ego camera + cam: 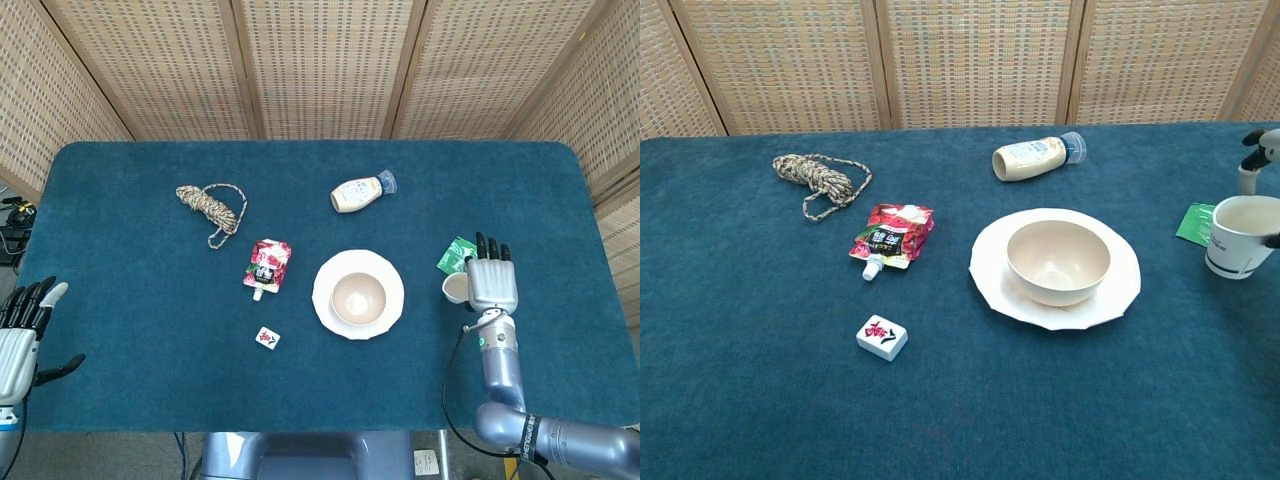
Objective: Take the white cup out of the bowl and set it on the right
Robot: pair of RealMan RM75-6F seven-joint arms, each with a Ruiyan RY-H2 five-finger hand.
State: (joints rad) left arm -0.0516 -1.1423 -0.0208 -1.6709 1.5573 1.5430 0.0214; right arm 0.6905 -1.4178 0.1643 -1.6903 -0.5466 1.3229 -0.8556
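The white cup [1242, 235] with a dark band near its base hangs upright, low over the cloth, well to the right of the bowl. My right hand [491, 283] holds it by the side, and only a finger and the thumb tip show at the chest view's right edge. In the head view just the cup's rim [455, 288] peeks out left of the hand. The beige bowl [358, 297] sits empty on a white plate [992, 281] at the table's middle. My left hand [22, 335] rests open, off the table's near left corner.
A green packet [457, 255] lies just behind the cup. A lying sauce bottle [361, 192], a red pouch [267, 264], a coil of rope [211, 205] and a small white tile [267, 339] are spread over the blue cloth left of and behind the plate.
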